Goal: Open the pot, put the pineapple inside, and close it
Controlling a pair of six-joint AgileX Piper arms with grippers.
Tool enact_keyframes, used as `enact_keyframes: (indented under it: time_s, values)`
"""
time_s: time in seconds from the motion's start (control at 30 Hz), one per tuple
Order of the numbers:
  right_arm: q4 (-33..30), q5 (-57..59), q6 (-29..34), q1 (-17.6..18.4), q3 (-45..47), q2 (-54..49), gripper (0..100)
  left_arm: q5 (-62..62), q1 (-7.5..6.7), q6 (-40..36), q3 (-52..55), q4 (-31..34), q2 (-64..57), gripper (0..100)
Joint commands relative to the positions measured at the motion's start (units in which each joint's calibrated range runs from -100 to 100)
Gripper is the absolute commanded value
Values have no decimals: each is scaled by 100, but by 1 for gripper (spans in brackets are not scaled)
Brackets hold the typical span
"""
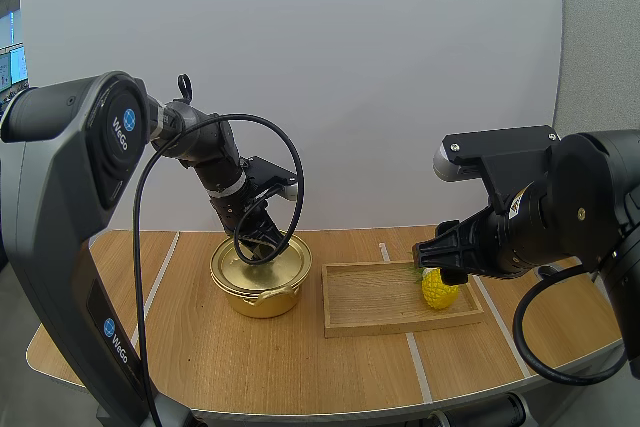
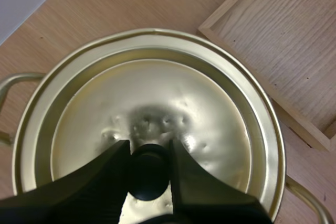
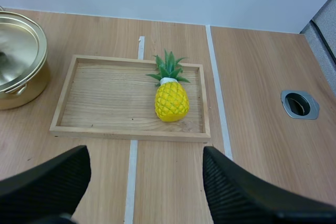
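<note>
Gold pot sits on the surface just left of the wooden tray, lid seated. Over the lid's centre the left end effector is clamped on the black knob from both sides. That grip suits a straight vertical lift, so the opening step looks to be the one in hand.

In the tray's right part lies the pineapple, leaves toward the far side. Above the tray's near edge the right end effector hangs spread wide, holding nothing, presumably staged for the pick once the pot is open.

Left wrist view confirms contact on the knob; in the high view the wrist hides it. Right wrist view gives the pineapple whole; in the high view the right end effector partly covers its top.
</note>
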Motion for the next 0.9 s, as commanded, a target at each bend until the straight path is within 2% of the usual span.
enact_keyframes:
  time_s: [0.0, 0.23, 0.47, 0.87]
  values:
    - [-22, 0, 0, -16, -40, -3, 100, 235, -21, -103, -108, 123, -151, 0]
    - [-22, 0, 0, -16, -40, -3, 100, 620, -21, -197, -607, 190, -1103, 0]
    - [-21, 0, 0, -16, -40, -3, 100, 405, -21, -277, -1203, 210, -2373, 0]
    - [-21, 0, 0, -16, -40, -3, 100, -1095, -21, -579, -2472, 210, -4235, 0]
